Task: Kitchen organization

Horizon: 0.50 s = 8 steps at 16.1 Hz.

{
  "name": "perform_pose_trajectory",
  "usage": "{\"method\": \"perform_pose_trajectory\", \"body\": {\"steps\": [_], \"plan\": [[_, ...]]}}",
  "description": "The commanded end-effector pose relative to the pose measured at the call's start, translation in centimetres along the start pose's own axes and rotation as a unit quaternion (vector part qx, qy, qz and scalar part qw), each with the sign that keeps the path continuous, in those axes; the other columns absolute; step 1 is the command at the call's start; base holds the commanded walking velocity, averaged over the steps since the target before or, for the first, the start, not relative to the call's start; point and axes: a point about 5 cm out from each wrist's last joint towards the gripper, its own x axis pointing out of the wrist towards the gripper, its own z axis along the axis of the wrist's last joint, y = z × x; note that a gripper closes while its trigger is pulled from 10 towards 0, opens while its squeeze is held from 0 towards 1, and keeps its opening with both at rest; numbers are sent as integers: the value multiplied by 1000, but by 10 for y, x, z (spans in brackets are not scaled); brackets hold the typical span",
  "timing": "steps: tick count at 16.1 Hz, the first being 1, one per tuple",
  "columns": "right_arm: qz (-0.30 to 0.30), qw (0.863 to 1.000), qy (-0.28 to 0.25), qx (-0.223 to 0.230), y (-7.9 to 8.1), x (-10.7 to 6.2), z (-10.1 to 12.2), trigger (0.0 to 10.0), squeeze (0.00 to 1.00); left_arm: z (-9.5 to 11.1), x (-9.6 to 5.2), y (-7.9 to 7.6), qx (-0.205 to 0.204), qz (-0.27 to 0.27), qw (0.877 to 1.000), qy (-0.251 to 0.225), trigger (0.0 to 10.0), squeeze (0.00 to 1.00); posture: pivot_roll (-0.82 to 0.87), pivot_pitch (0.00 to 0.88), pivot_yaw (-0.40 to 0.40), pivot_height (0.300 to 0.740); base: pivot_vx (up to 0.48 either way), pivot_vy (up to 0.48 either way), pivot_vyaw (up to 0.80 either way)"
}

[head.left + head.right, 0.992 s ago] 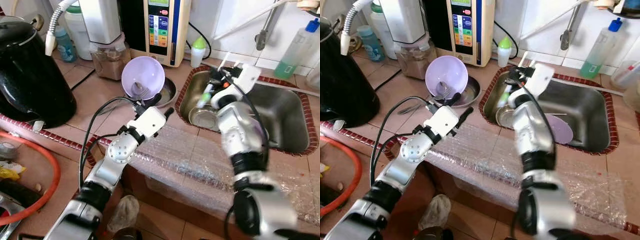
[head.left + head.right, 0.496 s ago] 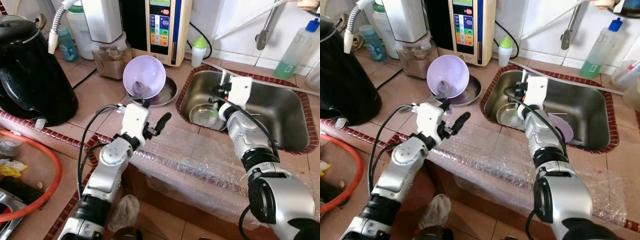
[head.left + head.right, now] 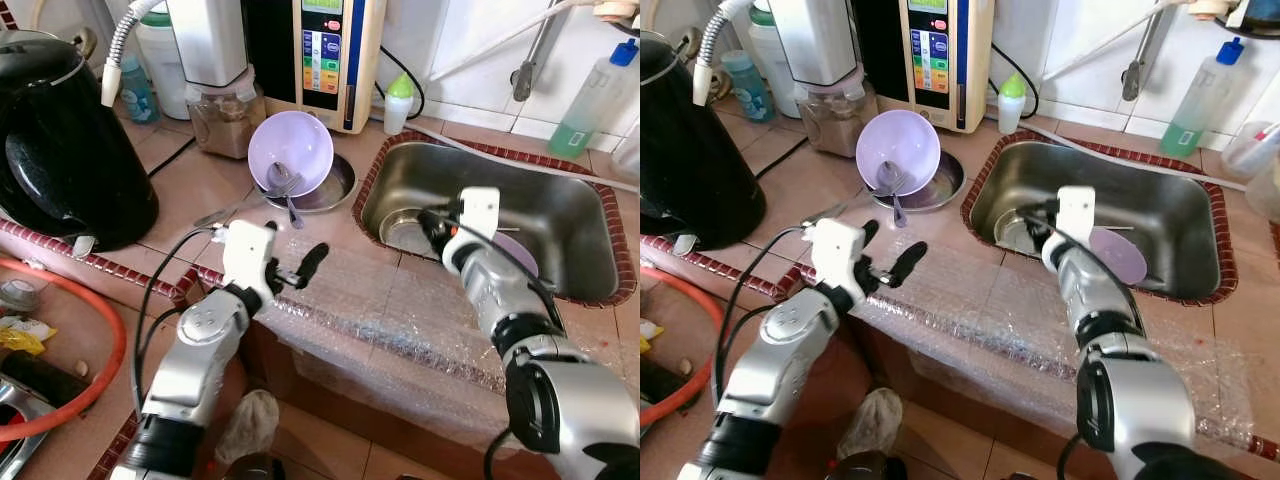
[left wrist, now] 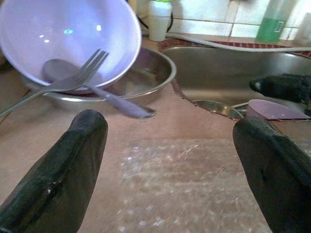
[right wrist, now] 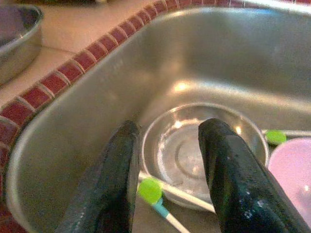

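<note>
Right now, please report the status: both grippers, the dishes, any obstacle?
Left gripper open, above bubble wrap. Right gripper open, inside sink over steel bowl. Green-tipped stick lies across that bowl's rim.

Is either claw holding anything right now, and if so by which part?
Nothing is held. The left claw is open above the bubble wrap on the counter; the right claw is open over the steel bowl in the sink.

Home kitchen, lived-in. Terracotta-tiled counter [image 3: 180,190] with a steel sink [image 3: 570,215] sunk in at 2 o'clock, tap [image 3: 530,50] above against white wall tiles. At 12 o'clock a microwave; black kettle [image 3: 60,150] at 10. Used dishes — lilac bowl [image 3: 290,150], fork [image 4: 53,85], spoon [image 4: 97,90] — wait beside the sink; soap bottle [image 3: 590,90] at 1.
</note>
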Motion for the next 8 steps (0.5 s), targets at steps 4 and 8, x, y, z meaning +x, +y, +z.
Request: {"method": "perform_pose_trajectory", "body": {"steps": [4, 8], "plan": [[50, 995, -79, 26, 15, -7, 4, 10000, 1000, 11, -22, 17, -15, 85, 996, -29, 10000, 871, 62, 0, 6, 740, 0, 0, 0], [45, 989, -133, 35, 34, -29, 0, 10000, 0, 19, -36, 29, -4, 137, 989, -46, 10000, 0, 59, 0, 8, 740, 0, 0, 0]]}}
